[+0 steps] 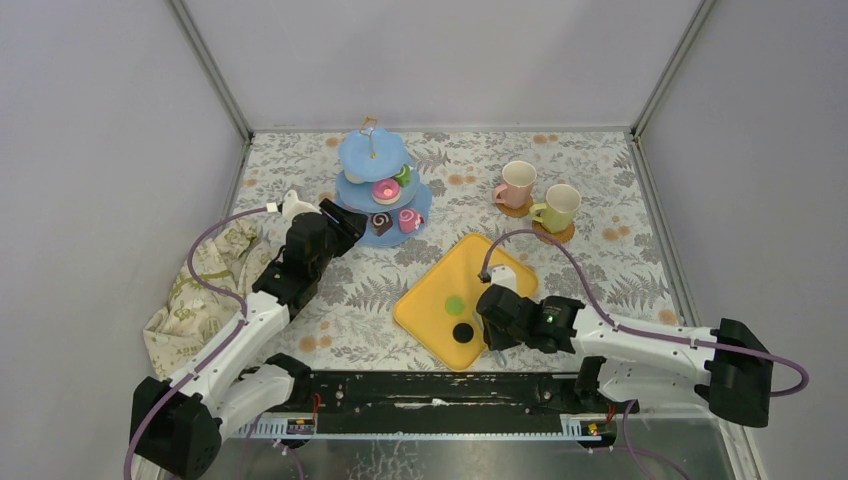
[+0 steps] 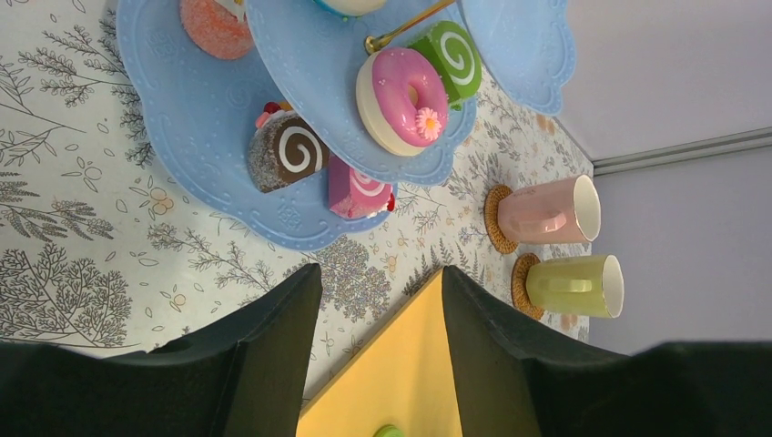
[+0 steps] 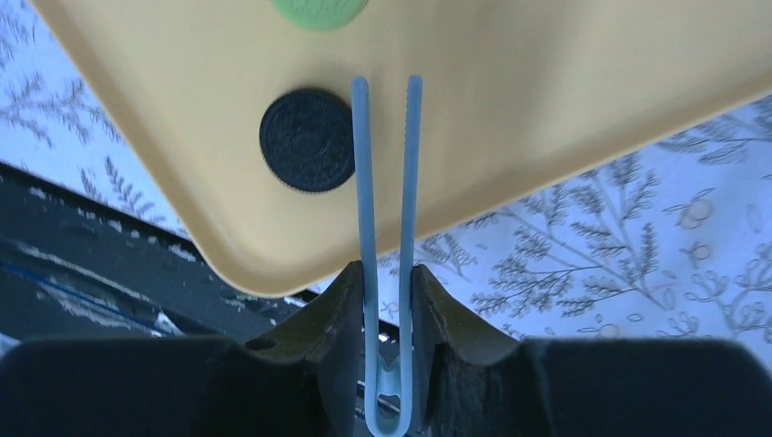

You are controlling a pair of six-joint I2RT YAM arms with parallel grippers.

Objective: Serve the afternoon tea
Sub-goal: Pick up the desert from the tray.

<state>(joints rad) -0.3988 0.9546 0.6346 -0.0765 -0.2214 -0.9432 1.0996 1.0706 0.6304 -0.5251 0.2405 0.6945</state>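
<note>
The light-blue three-tier stand point(image 1: 383, 185) carries a pink doughnut point(image 2: 405, 98), a green roll point(image 2: 452, 56), a brown roll point(image 2: 287, 153), a pink roll point(image 2: 357, 191) and an orange pastry point(image 2: 214, 25). My left gripper point(image 1: 345, 222) hovers open and empty just left of the stand. A black cookie point(image 1: 462, 333) and a green pastry point(image 1: 455, 304) lie on the yellow tray point(image 1: 430, 310). My right gripper point(image 3: 387, 278) is shut on pale blue tongs point(image 3: 387, 182). The tong tips reach over the tray, right beside the black cookie point(image 3: 307, 139), with nothing between them.
A pink mug point(image 1: 517, 184) and a pale green mug point(image 1: 560, 207) stand on round coasters at the back right. A crumpled beige cloth point(image 1: 195, 290) lies at the left edge under my left arm. Grey walls enclose the table.
</note>
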